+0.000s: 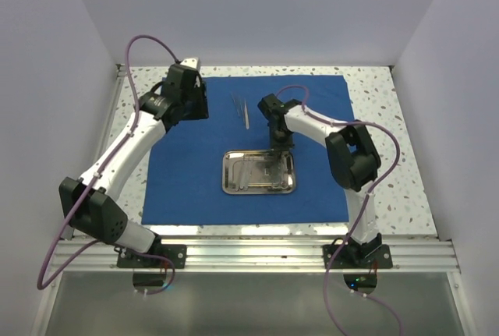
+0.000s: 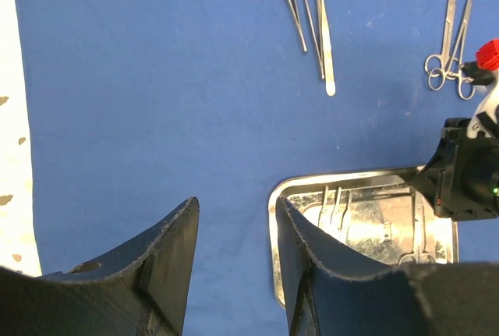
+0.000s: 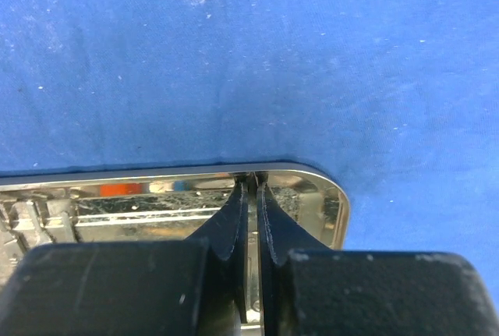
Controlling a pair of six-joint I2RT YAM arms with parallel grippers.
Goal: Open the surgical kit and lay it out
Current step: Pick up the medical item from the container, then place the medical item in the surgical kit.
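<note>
Bright, even light falls from overhead. In the top view the arms cast only soft, faint shadows on the blue cloth (image 1: 187, 180), and the far walls carry a pale lilac tint. The steel tray (image 1: 259, 192) glares white in patches and mirrors its surroundings. In the left wrist view the cloth and the tweezers (image 2: 326, 47) are sharp. The dark fingers (image 2: 168, 266) of the left gripper (image 2: 235, 203) sit underlit near the lens. In the right wrist view the right gripper (image 3: 252, 184) looks near-black and slightly soft. The tray's rim shines there, and an orange reflection shows inside it.

Royal-blue cloth wrap (image 1: 187, 164) lies spread on the speckled bench (image 1: 382, 102). Rectangular steel tray (image 1: 226, 173) sits on it, centre-front; slender silver tweezers (image 1: 240, 110) lie behind the tray, scissor-like forceps (image 2: 448, 47) beside them.
</note>
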